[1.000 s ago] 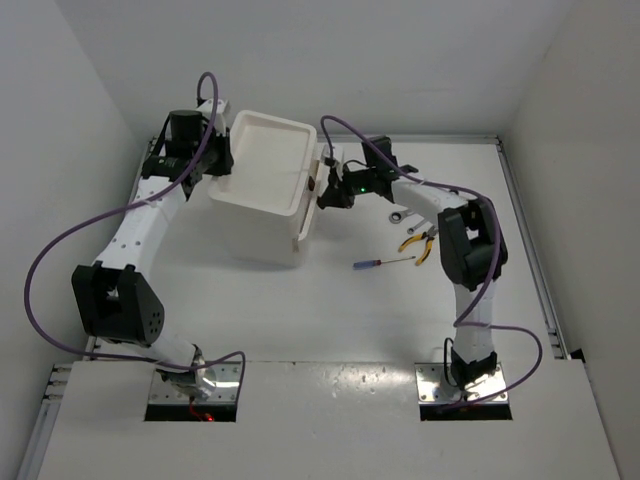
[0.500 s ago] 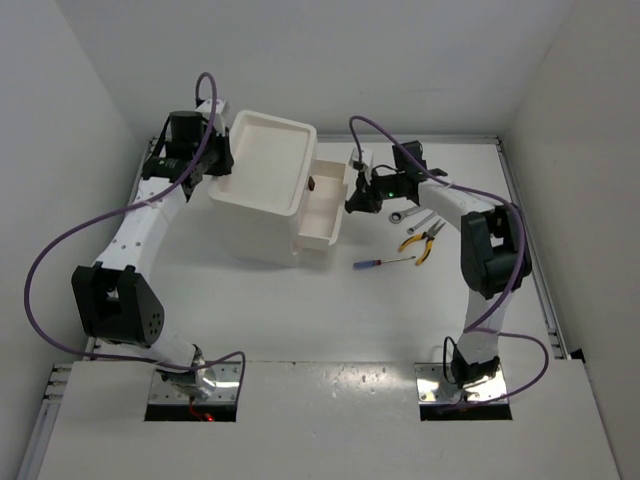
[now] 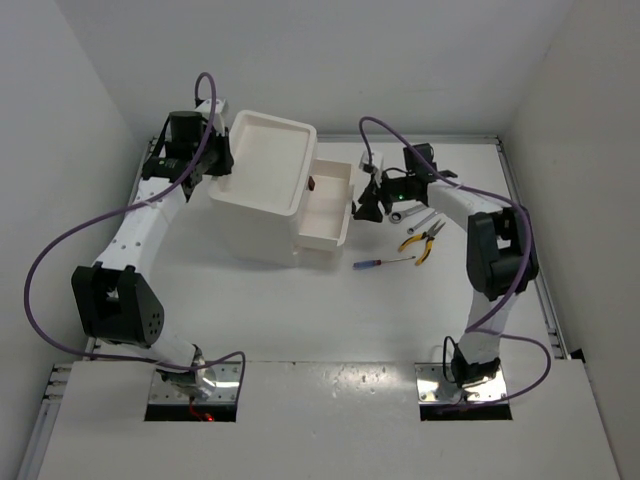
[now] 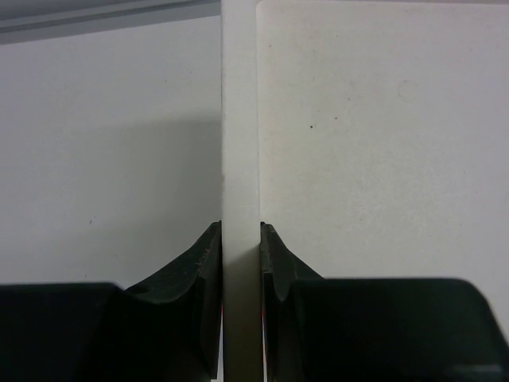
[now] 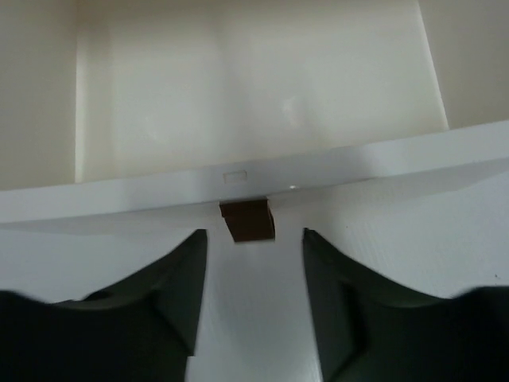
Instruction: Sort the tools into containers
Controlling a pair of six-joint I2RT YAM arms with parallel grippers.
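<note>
Cabinet (image 3: 262, 215): white and boxy, standing on the table (image 3: 300, 310) toward the far left, shallow tray top (image 3: 268, 150) facing up.
Left fingers (image 4: 199, 270): closed onto a thin white wall (image 4: 240, 119) of the cabinet, one finger pressed on each side; seen from above, at the tray top's left edge.
Open drawer (image 3: 328, 205): sticking out of the cabinet's right face, pale inside.
Drawer handle (image 5: 248, 220): small, red-brown, under the middle of the open drawer's front edge.
Second handle (image 3: 312, 184): same dark colour, on the cabinet face above the open drawer.
Right fingers (image 5: 179, 286): spread wide, holding nothing, just in front of the drawer handle, which sits in the gap and touches neither finger.
Two silver wrenches (image 3: 400, 214): flat on the table just right of the right fingers, lying near each other.
Yellow-handled pliers (image 3: 419, 243): on the table just in front of the wrenches.
Screwdriver (image 3: 383, 263): thin, lying crosswise near the pliers, coloured handle end toward the cabinet, well clear of the drawer.
</note>
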